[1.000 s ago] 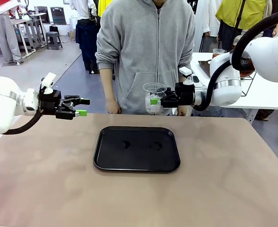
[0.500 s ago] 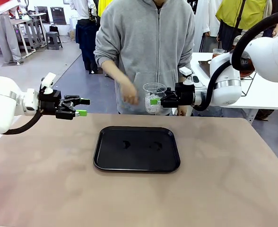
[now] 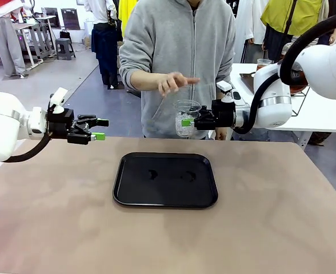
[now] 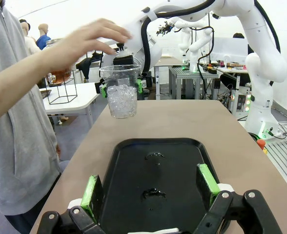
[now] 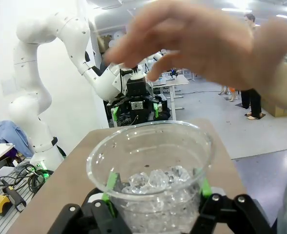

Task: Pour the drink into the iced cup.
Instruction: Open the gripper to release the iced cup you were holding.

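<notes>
A clear plastic cup [image 3: 187, 109] with ice in its bottom is held upright above the table's far edge, and my right gripper [image 3: 185, 121] is shut on it. In the right wrist view the cup [image 5: 151, 161] sits between the green pads of that gripper [image 5: 158, 186]. A person's hand [image 3: 175, 83] hovers just above the cup's rim. My left gripper [image 3: 101, 129] stands open at the far left, holding nothing; its own view looks over the tray at the cup [image 4: 121, 90]. The drink [image 4: 60, 75], amber liquid in a glass jar on a wire stand, stands on a side table.
A black tray [image 3: 165, 178] lies in the middle of the brown table, with two small wet spots on it. The person in a grey hoodie [image 3: 179, 40] stands at the far edge. A white side table [image 3: 322, 114] is at the back right.
The person's hand has risen from beside the table's far edge to just above the cup. Neither arm nor the cup has moved.
</notes>
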Tool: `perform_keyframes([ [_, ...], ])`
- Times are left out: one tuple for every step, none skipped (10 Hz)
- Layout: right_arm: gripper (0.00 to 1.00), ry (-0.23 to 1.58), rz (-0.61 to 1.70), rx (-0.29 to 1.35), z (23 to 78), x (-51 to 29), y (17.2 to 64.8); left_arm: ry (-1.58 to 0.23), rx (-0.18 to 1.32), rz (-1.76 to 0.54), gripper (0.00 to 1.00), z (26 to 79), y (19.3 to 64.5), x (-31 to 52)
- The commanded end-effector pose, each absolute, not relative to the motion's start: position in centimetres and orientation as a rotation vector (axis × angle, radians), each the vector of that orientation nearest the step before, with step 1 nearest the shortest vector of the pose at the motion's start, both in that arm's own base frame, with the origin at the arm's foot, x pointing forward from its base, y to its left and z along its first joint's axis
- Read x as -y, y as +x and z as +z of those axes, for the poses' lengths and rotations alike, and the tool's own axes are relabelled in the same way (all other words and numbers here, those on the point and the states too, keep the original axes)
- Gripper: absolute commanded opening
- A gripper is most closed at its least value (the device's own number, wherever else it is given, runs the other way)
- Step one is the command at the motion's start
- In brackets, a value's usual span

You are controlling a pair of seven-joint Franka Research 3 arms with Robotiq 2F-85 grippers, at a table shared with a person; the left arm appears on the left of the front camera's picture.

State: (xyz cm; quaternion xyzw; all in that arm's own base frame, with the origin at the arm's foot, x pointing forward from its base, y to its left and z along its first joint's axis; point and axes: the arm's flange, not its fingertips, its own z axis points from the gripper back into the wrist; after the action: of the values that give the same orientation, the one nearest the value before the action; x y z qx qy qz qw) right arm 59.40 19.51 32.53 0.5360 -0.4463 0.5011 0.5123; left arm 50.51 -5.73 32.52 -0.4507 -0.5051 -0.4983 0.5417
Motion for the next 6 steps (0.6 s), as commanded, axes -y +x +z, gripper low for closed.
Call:
perform_keyframes([
  [0.76,1.289,1.209,1.078,32.97,-19.6,59.24,-1.068,1.189,-1.178,1.0,32.8,50.43,5.88],
  [0.76,1.289,1.209,1.078,32.97,-19.6,59.24,-1.068,1.189,-1.178,1.0,32.8,50.43,5.88],
  [0.76,1.289,1.209,1.078,32.97,-19.6,59.24,-1.068,1.189,-1.178,1.0,32.8,50.43,5.88],
  [0.76,1.289,1.209,1.078,32.97,-19.6,59.24,-1.068,1.189,-1.178,1.0,32.8,50.43,5.88],
  [0.76,1.289,1.209,1.078,32.97,-19.6,59.24,-1.068,1.189,-1.178,1.0,32.8,50.43,5.88],
  [0.76,1.289,1.209,1.078,32.97,-19.6,59.24,-1.068,1.189,-1.178,1.0,32.8,50.43,5.88],
])
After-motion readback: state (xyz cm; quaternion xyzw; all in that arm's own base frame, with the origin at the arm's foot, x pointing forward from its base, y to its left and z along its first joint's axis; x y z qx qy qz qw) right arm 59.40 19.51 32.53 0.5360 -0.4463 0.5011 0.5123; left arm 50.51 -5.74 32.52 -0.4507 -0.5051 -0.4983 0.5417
